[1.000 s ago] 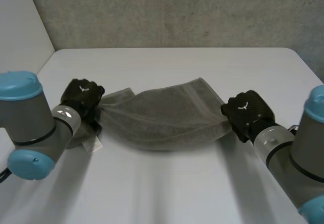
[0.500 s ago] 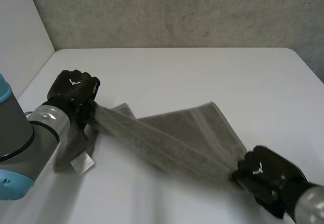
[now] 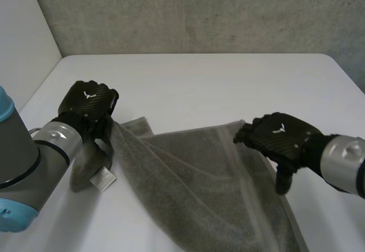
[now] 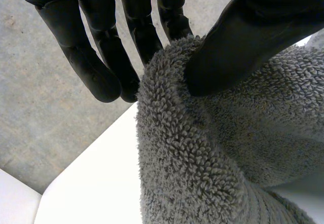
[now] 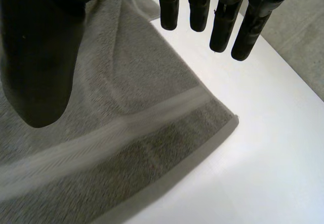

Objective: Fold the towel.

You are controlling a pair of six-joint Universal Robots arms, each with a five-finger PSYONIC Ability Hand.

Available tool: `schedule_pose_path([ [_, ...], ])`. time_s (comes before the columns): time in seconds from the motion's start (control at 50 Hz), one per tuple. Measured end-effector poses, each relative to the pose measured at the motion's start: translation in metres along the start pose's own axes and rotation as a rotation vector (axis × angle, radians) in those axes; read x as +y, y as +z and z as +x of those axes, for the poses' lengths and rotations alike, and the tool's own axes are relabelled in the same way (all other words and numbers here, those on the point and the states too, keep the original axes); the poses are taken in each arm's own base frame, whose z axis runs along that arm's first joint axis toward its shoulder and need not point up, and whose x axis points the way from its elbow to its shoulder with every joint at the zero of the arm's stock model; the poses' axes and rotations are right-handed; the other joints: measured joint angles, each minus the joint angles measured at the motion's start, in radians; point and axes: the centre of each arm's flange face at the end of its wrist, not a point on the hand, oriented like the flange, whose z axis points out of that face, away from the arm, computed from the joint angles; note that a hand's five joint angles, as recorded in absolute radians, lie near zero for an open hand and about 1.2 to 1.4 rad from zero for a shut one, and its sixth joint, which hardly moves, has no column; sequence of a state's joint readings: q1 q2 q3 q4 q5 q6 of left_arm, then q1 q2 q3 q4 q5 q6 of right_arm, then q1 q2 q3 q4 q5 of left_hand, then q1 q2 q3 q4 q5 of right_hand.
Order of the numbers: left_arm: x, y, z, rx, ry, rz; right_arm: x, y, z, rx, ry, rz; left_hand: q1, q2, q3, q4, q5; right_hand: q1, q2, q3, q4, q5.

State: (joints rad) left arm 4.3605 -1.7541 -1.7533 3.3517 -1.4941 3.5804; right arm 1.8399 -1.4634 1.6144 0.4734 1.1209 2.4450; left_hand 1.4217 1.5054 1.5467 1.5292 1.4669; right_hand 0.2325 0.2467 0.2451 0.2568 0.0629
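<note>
Right robot hand (image 3: 282,138) has released, fingers spread; left robot hand (image 4: 243,36) pinches nubby grey towel (image 3: 199,183).

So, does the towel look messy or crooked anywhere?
Yes. The grey terry towel lies crooked across the white table, bunched up where the left robot hand pinches it, its white label sticking out. The right robot hand is open over the other end.

Found soft, even, diffuse light throughout. Noted the white bench (image 3: 199,81) bright, palest in the right wrist view. Recorded the grey towel (image 3: 199,178) mid-toned, darker in the folds below the left hand (image 3: 88,104). Observed the right hand (image 5: 40,57) near-black against bench and towel, its thumb a flat dark shape.
</note>
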Motion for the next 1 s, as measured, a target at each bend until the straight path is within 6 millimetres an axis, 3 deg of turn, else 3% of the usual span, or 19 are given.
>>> schedule_pose_path([
  [0.1,-0.006,-0.003,-0.002,-0.009,0.002,0.019,-0.009,0.035,0.010,0.025,0.050,-0.014,0.000,0.000,0.000,0.000,0.000,-0.001,0.000,0.000,0.000,0.000],
  [0.26,-0.020,-0.011,-0.001,-0.006,-0.003,0.063,-0.014,0.108,0.029,0.127,0.083,0.008,0.000,0.000,0.000,0.000,-0.001,-0.001,0.000,0.000,0.000,0.000],
  [0.4,-0.034,-0.020,0.003,0.019,-0.026,0.118,-0.016,0.144,0.039,0.185,0.116,0.081,0.000,0.000,0.000,0.000,0.000,-0.001,0.000,0.000,0.000,0.000],
  [0.54,-0.051,-0.030,0.003,0.041,-0.049,0.184,-0.015,0.161,0.036,0.165,0.146,0.106,0.000,0.000,0.000,0.000,0.000,-0.001,0.000,0.000,0.000,0.000],
  [0.7,-0.076,-0.052,0.009,0.090,-0.085,0.282,-0.013,0.173,0.006,0.004,0.197,0.107,0.000,0.000,0.000,0.000,0.000,-0.001,0.000,0.000,0.000,0.001],
  [0.92,-0.093,-0.080,0.020,0.152,-0.088,0.352,-0.015,0.177,-0.028,-0.190,0.319,0.123,0.000,0.000,0.000,0.000,0.000,-0.001,0.000,0.000,0.000,0.000],
  [1.0,-0.101,-0.090,0.022,0.172,-0.083,0.390,-0.016,0.180,-0.038,-0.219,0.338,0.124,0.000,0.000,0.000,0.000,0.000,0.187,0.174,0.165,0.151,0.185],
])
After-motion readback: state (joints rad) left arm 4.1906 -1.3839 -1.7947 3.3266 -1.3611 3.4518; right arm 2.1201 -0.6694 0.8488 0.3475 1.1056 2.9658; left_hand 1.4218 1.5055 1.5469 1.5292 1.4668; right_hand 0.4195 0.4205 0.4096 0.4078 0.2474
